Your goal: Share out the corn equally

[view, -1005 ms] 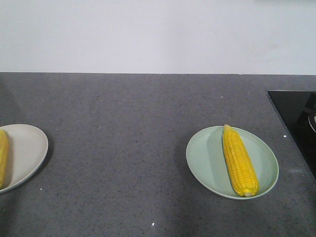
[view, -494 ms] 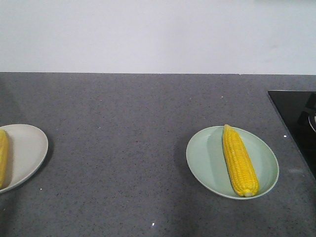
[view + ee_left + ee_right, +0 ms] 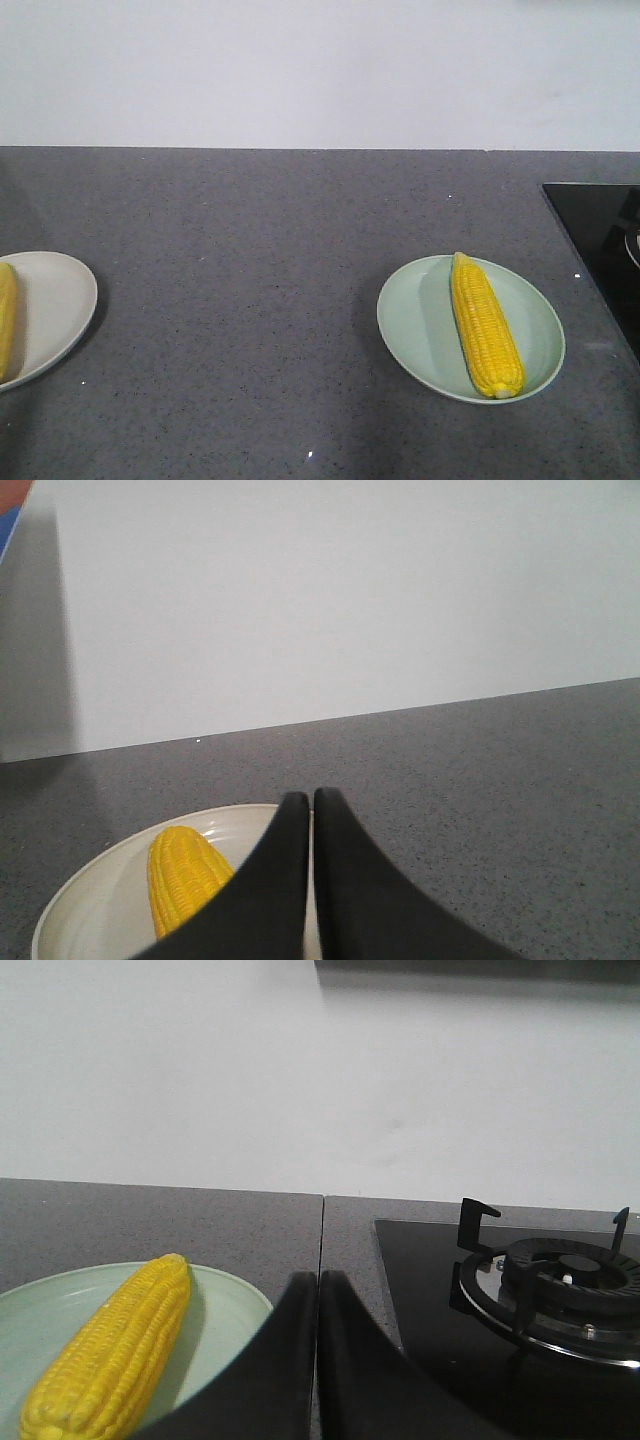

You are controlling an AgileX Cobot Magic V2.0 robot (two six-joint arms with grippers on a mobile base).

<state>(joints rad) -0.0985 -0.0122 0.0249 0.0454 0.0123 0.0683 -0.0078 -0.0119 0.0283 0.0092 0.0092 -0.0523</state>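
Observation:
One corn cob lies lengthwise on a pale green plate at the right of the grey counter. Another corn cob shows partly at the left edge, on a cream plate. In the left wrist view my left gripper is shut with nothing in it, above the right side of the cream plate, beside its cob. My right gripper is also shut and empty, just right of the green plate and its cob. Neither gripper shows in the front view.
A black glass hob sits at the counter's right edge, with a gas burner and pan support close to the right of my right gripper. A white wall backs the counter.

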